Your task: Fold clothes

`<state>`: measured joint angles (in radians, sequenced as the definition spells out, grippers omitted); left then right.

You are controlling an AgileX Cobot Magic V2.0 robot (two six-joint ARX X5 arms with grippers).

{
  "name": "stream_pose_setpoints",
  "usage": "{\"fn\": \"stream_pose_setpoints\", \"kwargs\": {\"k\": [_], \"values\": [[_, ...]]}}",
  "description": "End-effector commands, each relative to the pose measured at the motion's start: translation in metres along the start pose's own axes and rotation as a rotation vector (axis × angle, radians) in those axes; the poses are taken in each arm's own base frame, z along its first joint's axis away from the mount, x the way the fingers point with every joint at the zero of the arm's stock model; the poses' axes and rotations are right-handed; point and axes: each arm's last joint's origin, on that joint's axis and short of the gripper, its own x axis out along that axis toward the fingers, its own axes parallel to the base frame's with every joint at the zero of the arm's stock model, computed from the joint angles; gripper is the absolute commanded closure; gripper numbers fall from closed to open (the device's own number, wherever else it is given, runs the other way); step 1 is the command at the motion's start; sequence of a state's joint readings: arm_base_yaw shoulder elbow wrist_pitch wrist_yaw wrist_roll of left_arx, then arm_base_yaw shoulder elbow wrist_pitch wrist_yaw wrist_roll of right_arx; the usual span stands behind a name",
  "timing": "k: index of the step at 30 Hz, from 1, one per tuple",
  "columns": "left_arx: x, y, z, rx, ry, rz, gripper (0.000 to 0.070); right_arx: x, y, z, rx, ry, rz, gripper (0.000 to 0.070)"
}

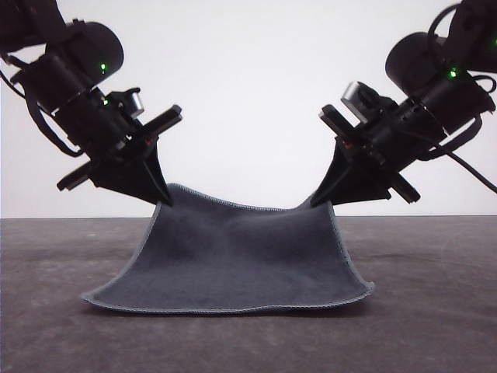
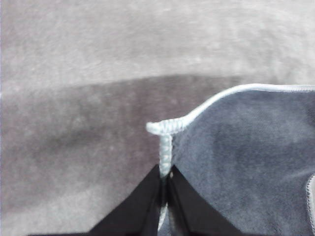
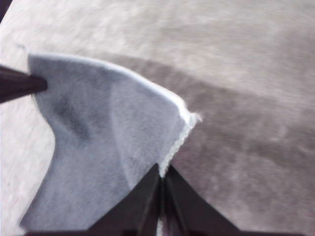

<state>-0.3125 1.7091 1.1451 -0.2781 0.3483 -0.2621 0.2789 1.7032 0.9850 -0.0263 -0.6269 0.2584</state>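
1. Front view: the left tool (image 1: pixel 161 199) and the right tool (image 1: pixel 321 200) each pinched a far corner of the dark grey cloth (image 1: pixel 233 260), lifted off the desk (image 1: pixel 435 311). The cloth sagged between them, and its near edge lay on the desk toward 6 o'clock.
2. Left wrist view: the left tool (image 2: pixel 166 179) was clamped on the cloth's (image 2: pixel 246 147) stitched edging (image 2: pixel 166 127).
3. Right wrist view: the right tool (image 3: pixel 161 173) was clenched on the cloth's (image 3: pixel 103 137) corner edge; the picture was blurred.
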Motion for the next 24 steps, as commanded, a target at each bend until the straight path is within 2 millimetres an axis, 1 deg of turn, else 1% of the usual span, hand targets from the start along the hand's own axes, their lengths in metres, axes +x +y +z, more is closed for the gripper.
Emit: {"fn": "stream_pose_setpoints", "kwargs": {"k": [1,8,15,24], "values": [[0.001,-0.003,0.0,0.023,-0.001,0.0,0.0691,0.0,0.004,-0.001,-0.033,0.004,0.004,0.0696],[-0.01,-0.003,-0.022,0.028,0.007,0.006,0.0691,-0.012,0.014,-0.012,-0.05,-0.004,-0.004,0.0696],[-0.028,-0.008,-0.043,0.041,-0.004,-0.005,0.0691,-0.03,0.023,-0.035,-0.063,-0.01,0.001,0.0696],[-0.044,-0.017,-0.066,0.043,0.018,-0.021,0.0691,-0.043,0.038,-0.065,-0.091,-0.006,0.027,0.0696]]}}
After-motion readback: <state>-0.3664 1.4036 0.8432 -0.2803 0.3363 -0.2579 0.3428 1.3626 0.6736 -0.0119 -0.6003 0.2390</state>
